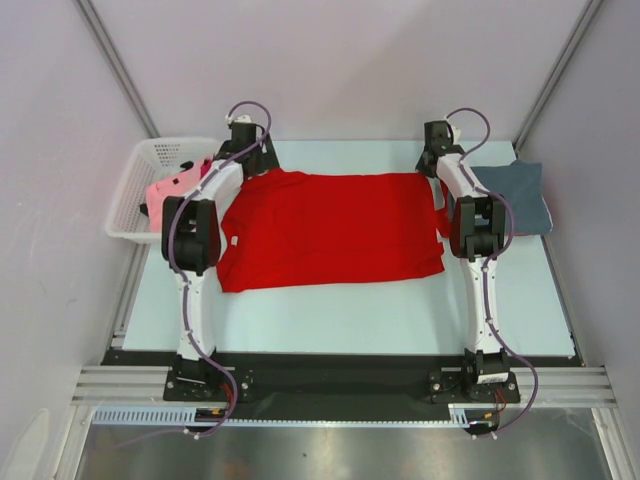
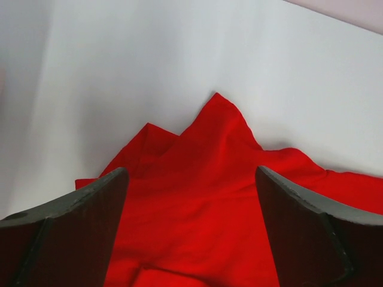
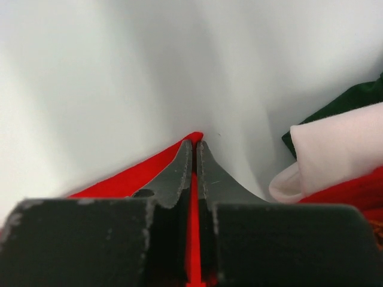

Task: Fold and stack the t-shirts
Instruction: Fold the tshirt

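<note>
Red cloth fills the middle of the top view: the red shirt (image 1: 330, 230) lies spread nearly flat on the table (image 1: 350, 310), its long side running left to right. A folded grey-blue shirt (image 1: 520, 195) sits at the right edge of the frame. At the left edge, pink shirts (image 1: 165, 190) lie in the basket (image 1: 125, 200).

The right gripper (image 3: 194, 143) is at the shirt's upper right corner, jaws pinched together on a thin sliver of red cloth right at the tip. The left gripper (image 2: 191, 173) hangs over the upper left corner with its jaws wide and nothing between them. In its wrist view, a rumpled peak of red cloth (image 2: 209, 209) sits just beyond the fingers.

The step in hand looks like taking both upper corners to fold the top edge down toward the bottom of the frame. To do it well, the left gripper should drop onto that peak and bite well in from the edge, catching all layers. The right pinch looks shallow, so a slow lift is safer than a quick one. Both arms should rise together and level, keeping the edge lightly taut between them. They should then lay it onto the lower edge without dragging the cloth beneath.
</note>
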